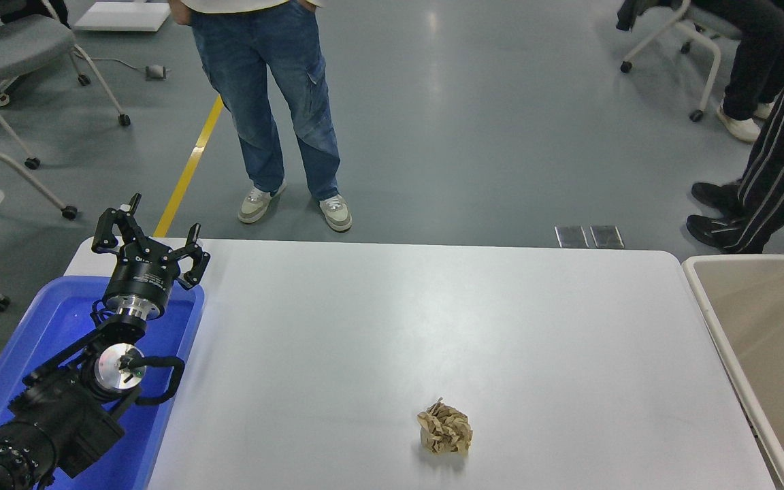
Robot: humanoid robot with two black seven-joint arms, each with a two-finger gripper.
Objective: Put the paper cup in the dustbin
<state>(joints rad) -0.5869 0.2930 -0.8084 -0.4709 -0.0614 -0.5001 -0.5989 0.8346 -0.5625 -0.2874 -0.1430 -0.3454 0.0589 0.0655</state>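
Observation:
The paper cup is out of view. The beige dustbin (708,299) stands at the table's right edge; the part of its inside that shows holds nothing. My right arm and gripper are out of view. My left gripper (147,235) is open and empty, parked at the lower left above the blue tub.
A bright blue tub (52,320) sits at the table's left under the left arm. A crumpled brown paper ball (445,429) lies on the white table (433,320) near the front. A person in jeans (276,102) stands at the far side; more legs and chairs at upper right.

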